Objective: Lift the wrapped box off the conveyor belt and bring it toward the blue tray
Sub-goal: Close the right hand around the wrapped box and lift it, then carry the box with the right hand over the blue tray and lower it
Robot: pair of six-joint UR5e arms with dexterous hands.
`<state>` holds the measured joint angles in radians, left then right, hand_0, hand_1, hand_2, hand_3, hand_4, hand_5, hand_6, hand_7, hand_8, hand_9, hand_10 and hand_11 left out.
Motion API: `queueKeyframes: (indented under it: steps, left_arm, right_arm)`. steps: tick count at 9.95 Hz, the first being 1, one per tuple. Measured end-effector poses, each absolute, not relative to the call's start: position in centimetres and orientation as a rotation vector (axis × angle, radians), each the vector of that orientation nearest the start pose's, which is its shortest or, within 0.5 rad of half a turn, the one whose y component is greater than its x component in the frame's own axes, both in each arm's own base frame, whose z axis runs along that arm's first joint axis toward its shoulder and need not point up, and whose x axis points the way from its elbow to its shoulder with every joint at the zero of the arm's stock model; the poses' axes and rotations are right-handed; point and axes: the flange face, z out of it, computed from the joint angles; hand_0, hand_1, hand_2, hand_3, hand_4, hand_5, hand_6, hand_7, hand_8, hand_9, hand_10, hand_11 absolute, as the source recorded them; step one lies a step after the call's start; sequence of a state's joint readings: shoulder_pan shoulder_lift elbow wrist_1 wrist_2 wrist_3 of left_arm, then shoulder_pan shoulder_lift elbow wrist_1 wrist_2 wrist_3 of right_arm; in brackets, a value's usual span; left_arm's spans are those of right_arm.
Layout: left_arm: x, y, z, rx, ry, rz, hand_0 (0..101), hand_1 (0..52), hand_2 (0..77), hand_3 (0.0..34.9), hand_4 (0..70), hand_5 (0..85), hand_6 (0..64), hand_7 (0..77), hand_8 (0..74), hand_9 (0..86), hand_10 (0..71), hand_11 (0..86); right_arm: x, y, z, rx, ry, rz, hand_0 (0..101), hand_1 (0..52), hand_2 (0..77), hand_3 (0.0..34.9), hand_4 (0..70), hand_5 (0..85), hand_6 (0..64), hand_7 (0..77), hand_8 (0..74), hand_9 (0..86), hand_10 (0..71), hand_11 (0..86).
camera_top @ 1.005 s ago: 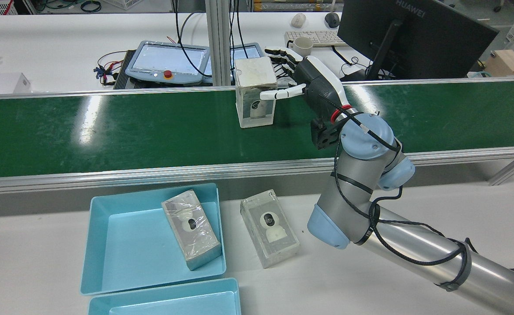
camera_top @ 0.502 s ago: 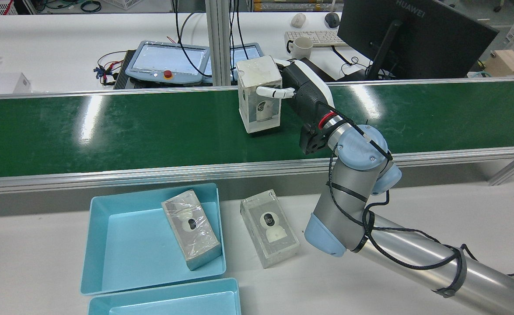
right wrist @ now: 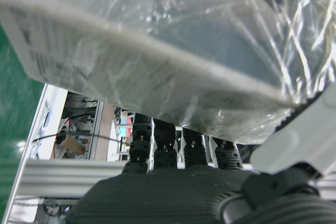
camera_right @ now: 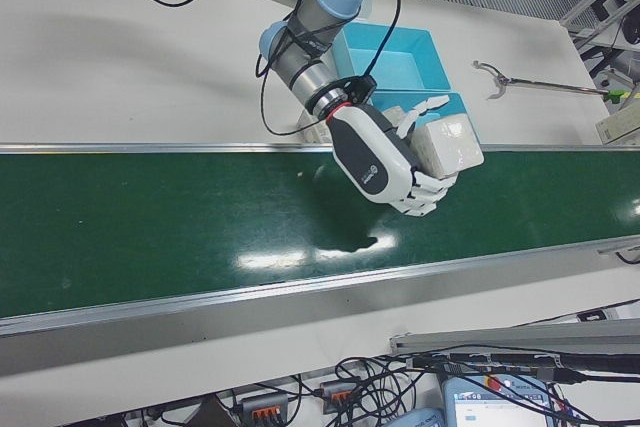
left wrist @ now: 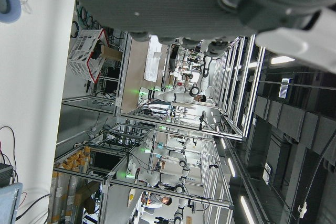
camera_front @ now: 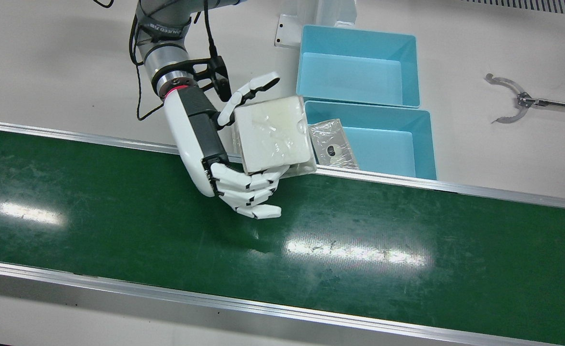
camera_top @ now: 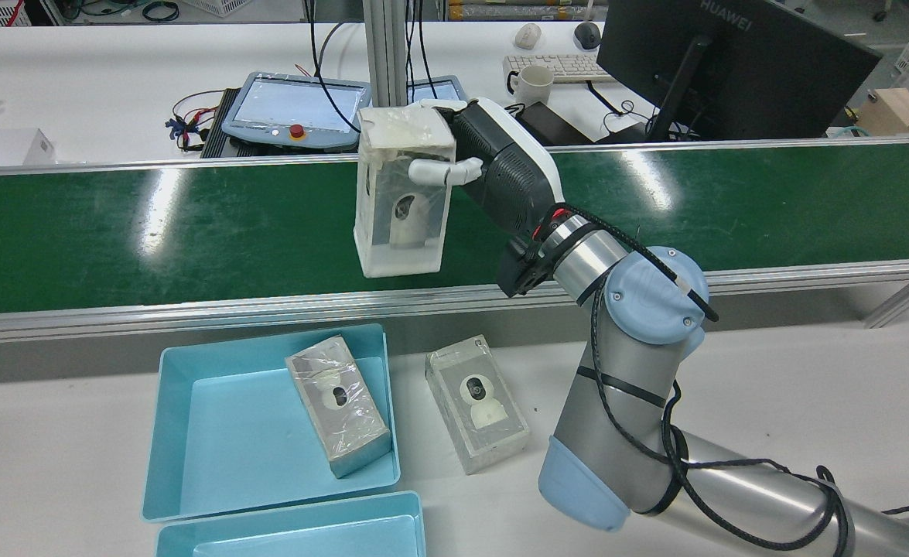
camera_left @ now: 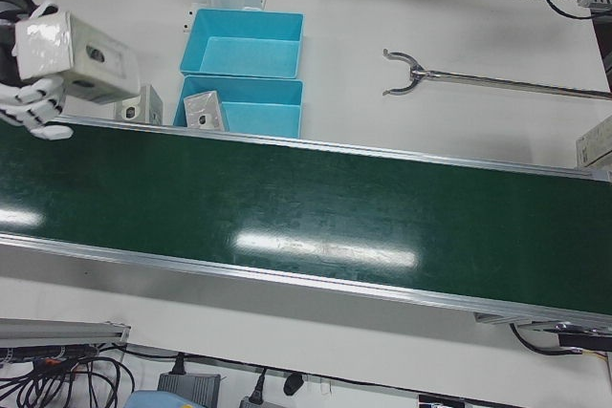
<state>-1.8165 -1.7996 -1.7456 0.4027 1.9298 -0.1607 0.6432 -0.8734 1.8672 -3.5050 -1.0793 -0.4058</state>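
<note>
My right hand [camera_top: 493,166] is shut on the wrapped box [camera_top: 402,201], a white carton in clear film with a camera pictured on its face. It holds the box upright in the air above the robot-side edge of the green conveyor belt [camera_top: 191,232]. The front view shows the box [camera_front: 272,134] in the hand [camera_front: 205,139], just left of the blue tray [camera_front: 421,144]. The box also fills the right hand view [right wrist: 157,51]. In the rear view the blue tray [camera_top: 191,433] lies below and left of the box. My left hand [left wrist: 184,3] shows only as a blurred dark edge.
A second wrapped box [camera_top: 338,402] lies in the blue tray and a third [camera_top: 477,402] lies on the table beside it. Another blue tray [camera_top: 292,534] sits nearer the robot. A grey hooked tool [camera_front: 508,96] lies on the table. Teach pendants [camera_top: 295,112] and a monitor [camera_top: 725,70] stand beyond the belt.
My right hand closed on the wrapped box, lifted it off the belt and drew it toward the robot-side edge, leftward in the rear view.
</note>
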Motion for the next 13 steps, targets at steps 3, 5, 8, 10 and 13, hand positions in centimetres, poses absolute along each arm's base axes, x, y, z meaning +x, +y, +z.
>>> queueKeyframes:
  steps: [3, 5, 8, 10, 13]
  left_arm:
    - [-22.9, -51.0, 52.2, -0.306, 2.225, -2.244, 0, 0.0, 1.1, 0.0, 0.5, 0.5, 0.0, 0.5, 0.5, 0.0, 0.5, 0.0]
    - [-22.9, -51.0, 52.2, -0.306, 2.225, -2.244, 0, 0.0, 1.1, 0.0, 0.0, 0.5, 0.0, 0.5, 0.5, 0.0, 0.5, 0.0]
    - [-22.9, -51.0, 52.2, -0.306, 2.225, -2.244, 0, 0.0, 1.1, 0.0, 0.5, 0.5, 0.5, 0.5, 0.5, 0.0, 0.5, 0.0]
    - [-22.9, -51.0, 52.2, -0.306, 2.225, -2.244, 0, 0.0, 0.5, 0.0, 0.5, 0.5, 0.0, 0.5, 0.5, 0.0, 0.5, 0.0]
    - [-22.9, -51.0, 52.2, -0.306, 2.225, -2.244, 0, 0.0, 1.1, 0.0, 0.5, 0.5, 0.0, 0.5, 0.5, 0.0, 0.5, 0.0]
  right_arm:
    - [-41.4, -45.6, 16.0, 0.453, 2.958, -1.521, 39, 0.0, 20.2, 0.0, 45.8, 46.9, 42.5, 61.6, 32.2, 51.8, 14.7, 18.5]
    - [-43.2, -44.0, 15.8, 0.496, 2.974, -1.522, 39, 0.0, 19.6, 0.0, 45.8, 46.9, 40.4, 63.8, 22.4, 43.6, 10.9, 15.3]
    - [-46.3, -40.9, 15.0, 0.599, 2.994, -1.506, 39, 0.5, 13.1, 9.4, 45.8, 46.9, 10.9, 38.2, 0.0, 1.6, 2.7, 3.8]
    - [-46.6, -40.2, 14.6, 0.620, 2.996, -1.495, 39, 0.5, 10.9, 17.5, 45.8, 46.9, 0.0, 14.7, 0.0, 1.6, 1.1, 2.2]
    - [-46.5, -39.2, 14.4, 0.642, 2.988, -1.482, 39, 0.5, 9.3, 25.3, 42.5, 42.5, 0.0, 14.2, 0.0, 1.6, 0.5, 2.2]
